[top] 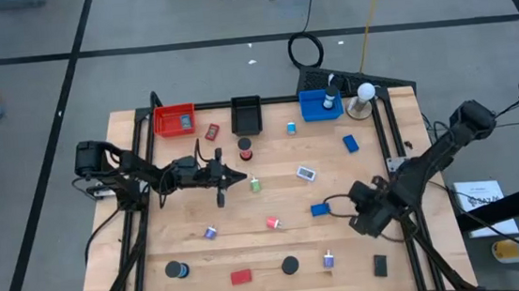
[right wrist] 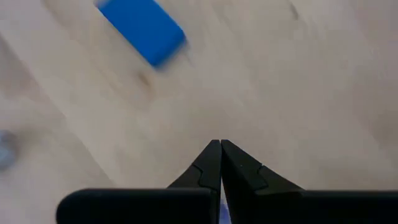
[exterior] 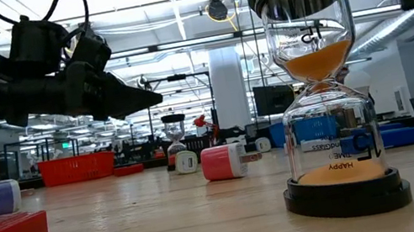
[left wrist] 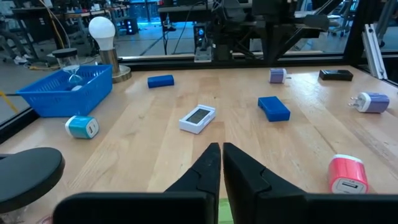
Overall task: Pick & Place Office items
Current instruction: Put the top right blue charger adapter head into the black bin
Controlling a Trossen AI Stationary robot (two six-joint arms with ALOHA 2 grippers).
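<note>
Wooden bench (top: 250,250) carries the office items, scattered over nearly its whole top: small blocks, plugs, hourglasses. Along the far edge stand three trays, the red tray (top: 174,121) toward the far left corner, the black tray (top: 246,115) in the middle, the blue tray (top: 319,105) toward the far right, with a white lamp (top: 364,92) beside it.

I see the left claw (top: 240,174) above the middle of the bench, its fingers pressed together and holding nothing. A small green item (top: 255,184) lies just beside its tip. The right claw (top: 358,197) is near the right edge, also pressed together and empty, with a blue block (top: 320,210) lying near it.

My judgement on handling: these pieces look light and stiff, mostly hard plastic, so they will not bend, but they can slide on the smooth wood if one finger touches first. I would open the claw wide and take the blue block across its short sides. The white display piece (left wrist: 197,118) is flat, so it needs a low grip on its long edges. The hourglass (exterior: 322,79) near the front edge looks like glass; I would hold it by the neck, gently.
</note>
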